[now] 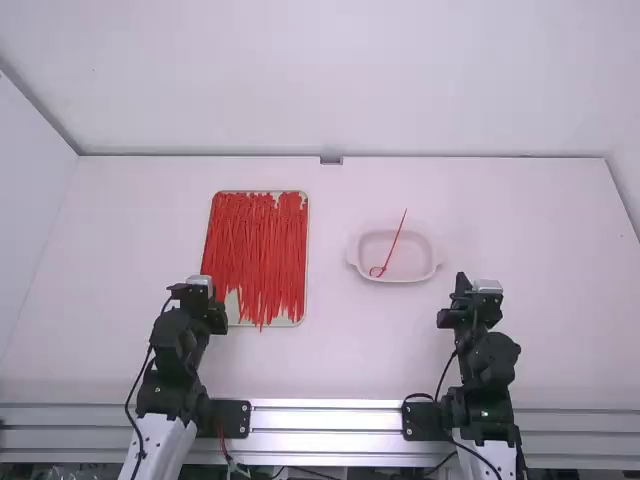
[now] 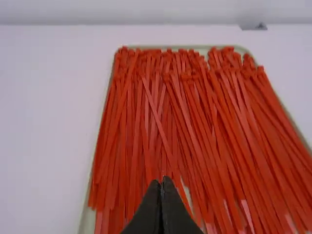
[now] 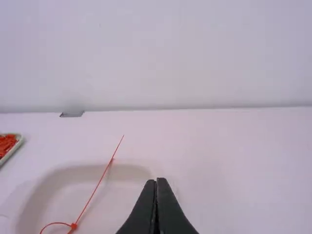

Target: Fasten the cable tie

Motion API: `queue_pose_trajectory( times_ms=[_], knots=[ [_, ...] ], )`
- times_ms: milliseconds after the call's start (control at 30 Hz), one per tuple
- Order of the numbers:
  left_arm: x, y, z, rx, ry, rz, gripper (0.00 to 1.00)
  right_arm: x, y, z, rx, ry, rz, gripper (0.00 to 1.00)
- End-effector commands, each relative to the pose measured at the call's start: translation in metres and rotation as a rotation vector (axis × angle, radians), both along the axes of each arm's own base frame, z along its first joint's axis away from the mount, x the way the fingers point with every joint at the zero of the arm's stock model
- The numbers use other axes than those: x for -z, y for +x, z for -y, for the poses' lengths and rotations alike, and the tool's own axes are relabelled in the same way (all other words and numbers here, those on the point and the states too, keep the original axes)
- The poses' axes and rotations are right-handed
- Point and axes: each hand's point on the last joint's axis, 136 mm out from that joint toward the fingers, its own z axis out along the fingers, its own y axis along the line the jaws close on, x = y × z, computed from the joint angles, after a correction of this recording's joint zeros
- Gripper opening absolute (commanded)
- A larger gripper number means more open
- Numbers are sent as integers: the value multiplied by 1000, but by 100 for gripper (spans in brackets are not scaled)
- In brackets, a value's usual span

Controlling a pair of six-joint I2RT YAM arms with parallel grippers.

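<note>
Lighting's bright, soft and super even, looks like it comes from overhead. The white worktop [image 1: 520,220] is close to blown out and nearly melts into the wall [image 1: 320,70] behind it. Shadows are faint, just a pale grey smudge round the bowl [image 1: 432,250]. The cable ties [image 1: 257,255] pop hard against all that white. The left end effector [image 2: 162,181] and right end effector [image 3: 156,181] read as flat, near-black shapes.

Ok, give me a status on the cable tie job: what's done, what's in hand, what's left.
Done: one red cable tie lies looped shut in the white dish. In hand: nothing; the left claw, at the near end of the tray, and the right claw, near the dish, are both shut and empty. Left: the heap of loose ties on the tray looks unfastened.
</note>
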Motion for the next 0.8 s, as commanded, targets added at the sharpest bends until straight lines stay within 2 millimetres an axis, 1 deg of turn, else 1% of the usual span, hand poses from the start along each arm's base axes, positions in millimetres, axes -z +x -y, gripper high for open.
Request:
queue_pose_trajectory(
  times_ms=[0, 433, 767],
  knots=[
    [-4, 0, 0, 2, 7, 28, 0, 5, 0, 0, 1, 4, -9, 0],
    [-41, 0, 0, 1, 7, 190, 0, 5, 0, 0, 1, 4, -9, 0],
    [-60, -2, 0, 1, 7, 275, 0, 5, 0, 0, 1, 4, -9, 0]
  ],
)
